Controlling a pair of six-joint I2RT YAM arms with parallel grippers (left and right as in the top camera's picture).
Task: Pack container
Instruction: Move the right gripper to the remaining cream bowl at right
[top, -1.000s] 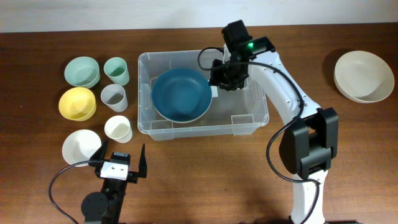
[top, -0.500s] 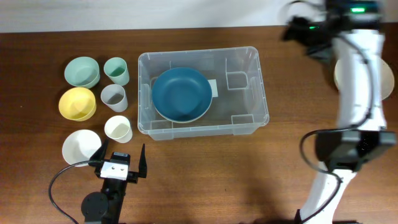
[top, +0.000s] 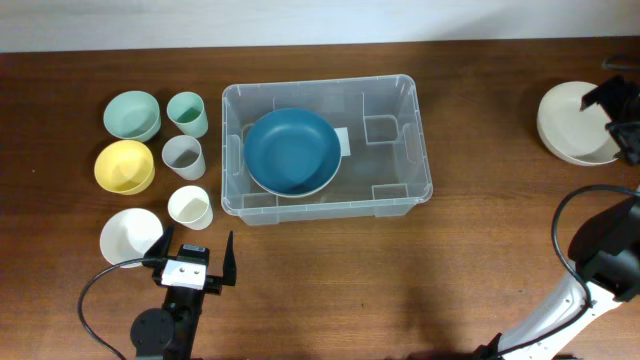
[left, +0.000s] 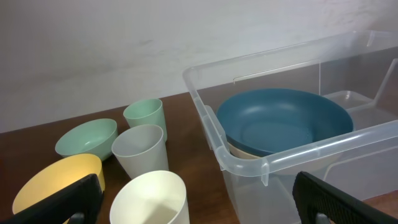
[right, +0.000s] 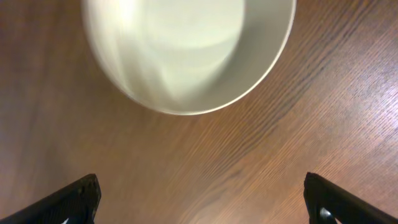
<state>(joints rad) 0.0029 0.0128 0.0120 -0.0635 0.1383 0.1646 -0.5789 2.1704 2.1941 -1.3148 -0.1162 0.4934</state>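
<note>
The clear plastic container stands mid-table with a large blue bowl lying in its left half. In the left wrist view the container's near rim curves around the blue bowl, which has a pale rim showing beneath it. My left gripper rests open near the front edge, with nothing between its fingers. At the far right, my right gripper hovers open over the table beside a cream bowl. The right wrist view shows that cream bowl ahead of the empty right gripper.
Left of the container sit a green bowl, a yellow bowl, a white bowl, a green cup, a grey cup and a white cup. The white cup is just ahead of the left gripper.
My right gripper opened at the blue bowl's rim in the container, then swung out to the far right by the cream bowl. The blue bowl stayed put. The left arm is still.
</note>
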